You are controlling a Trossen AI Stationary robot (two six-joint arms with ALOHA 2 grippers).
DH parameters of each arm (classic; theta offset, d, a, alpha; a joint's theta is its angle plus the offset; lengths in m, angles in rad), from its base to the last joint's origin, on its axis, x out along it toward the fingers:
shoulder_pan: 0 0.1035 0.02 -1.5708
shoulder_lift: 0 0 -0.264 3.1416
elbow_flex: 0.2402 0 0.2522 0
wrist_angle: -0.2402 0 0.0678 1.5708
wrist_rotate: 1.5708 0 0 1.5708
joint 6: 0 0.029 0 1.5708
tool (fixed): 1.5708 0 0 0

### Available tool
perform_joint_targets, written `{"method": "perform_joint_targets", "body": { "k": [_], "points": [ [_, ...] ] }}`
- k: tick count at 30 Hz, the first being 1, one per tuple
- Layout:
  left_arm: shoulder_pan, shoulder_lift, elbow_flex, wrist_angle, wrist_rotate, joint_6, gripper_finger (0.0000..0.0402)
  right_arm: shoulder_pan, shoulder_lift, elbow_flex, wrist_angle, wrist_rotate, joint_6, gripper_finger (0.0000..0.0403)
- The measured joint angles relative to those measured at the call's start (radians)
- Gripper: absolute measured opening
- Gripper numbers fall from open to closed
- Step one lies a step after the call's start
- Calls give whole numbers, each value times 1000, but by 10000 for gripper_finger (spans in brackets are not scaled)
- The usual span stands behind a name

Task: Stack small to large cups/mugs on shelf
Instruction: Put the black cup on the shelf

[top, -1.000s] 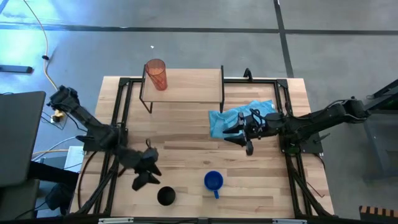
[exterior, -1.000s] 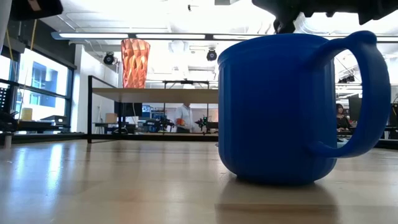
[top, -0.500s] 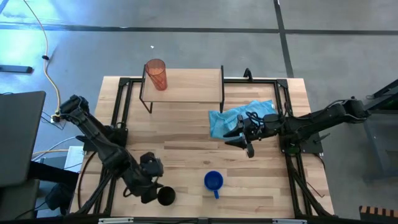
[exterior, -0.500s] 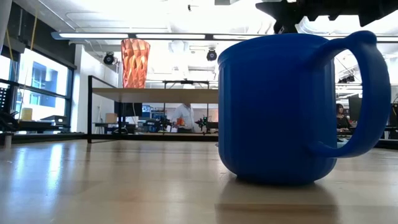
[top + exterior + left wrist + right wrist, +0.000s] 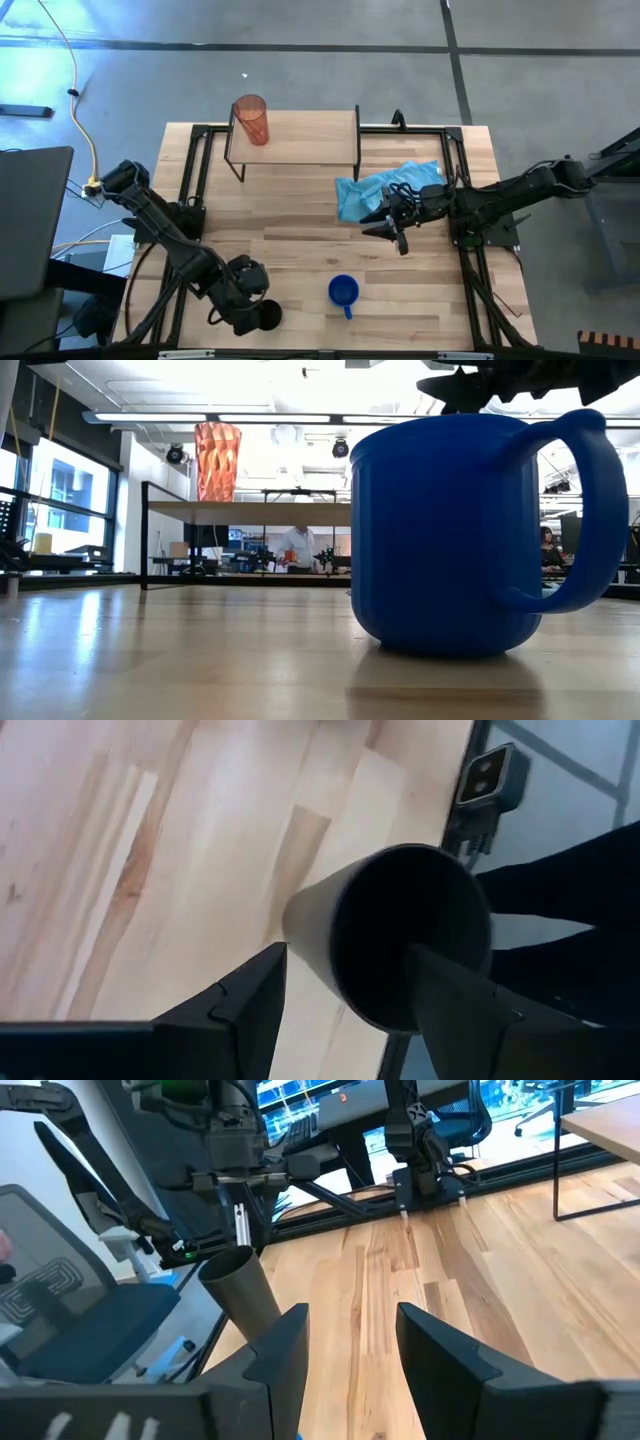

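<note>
Your left end effector [image 5: 345,995] is at the near left corner of the tabletop [image 5: 300,215], with its fingers [image 5: 240,1010] spread and straddling the black cup [image 5: 400,935]. One finger shows outside the wall and the other looks to reach into the mouth; whether either pad touches the cup is hard to tell, so treat it as released, not gripping. From above, the cup [image 5: 267,316] sits just right of the end effector [image 5: 250,300], right at the near edge.

Your right end effector [image 5: 392,229] hangs above the middle right of the tabletop, pointing left, fingers [image 5: 275,1350] parted and holding nothing. It is just at the near edge of the blue cloth [image 5: 385,185].

The blue mug [image 5: 343,291] stands upright near the front, between the two end effectors and right of the black cup, handle toward the near edge. In the low view the mug [image 5: 455,535] fills the foreground.

The orange tumbler [image 5: 251,119] stands upright on the far left corner of the shelf [image 5: 310,135], which sits at the far side of the tabletop. A person [image 5: 297,547] shows in the room behind.
</note>
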Motion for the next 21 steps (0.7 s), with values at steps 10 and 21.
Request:
{"method": "perform_joint_targets", "body": {
  "k": [10, 21],
  "points": [
    [21, 50, 0, 13, -8, -15, 159, 0, 0, 0, -18, -4, 1, 144],
    [33, 51, 0, 3, -2, 46, 64, 0, 0, 0, -17, -4, 8, 144]
  ]
}}
